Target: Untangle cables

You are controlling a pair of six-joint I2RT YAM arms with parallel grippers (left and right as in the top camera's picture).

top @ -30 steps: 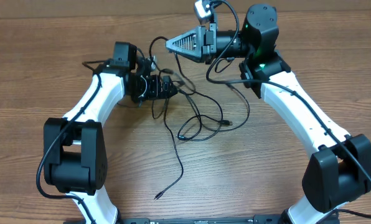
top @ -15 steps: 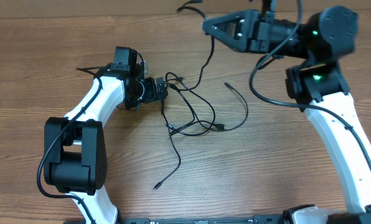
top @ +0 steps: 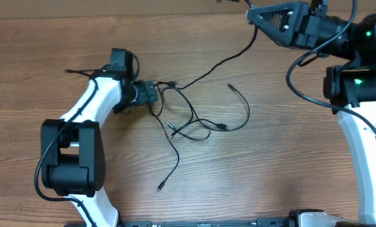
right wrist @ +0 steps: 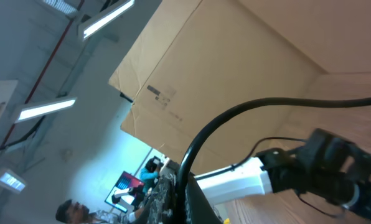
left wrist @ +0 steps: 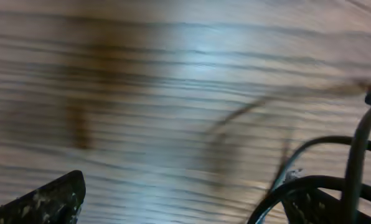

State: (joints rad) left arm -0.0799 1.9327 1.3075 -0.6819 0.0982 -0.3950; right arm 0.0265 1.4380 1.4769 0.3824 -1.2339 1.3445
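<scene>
Roughly midway: cables (top: 188,120) lie mid-table (top: 289,164), their loops crossed in a knot. One strand runs up-right, pinched in the closed right gripper (top: 250,11). The rest needs separating. Left gripper (top: 155,93) gapes wide, holding nothing, just beside the knot's left edge, crowding that side.

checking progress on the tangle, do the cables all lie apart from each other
No, in the overhead view the cables cross and loop over one another mid-table, just beside the left gripper.
</scene>
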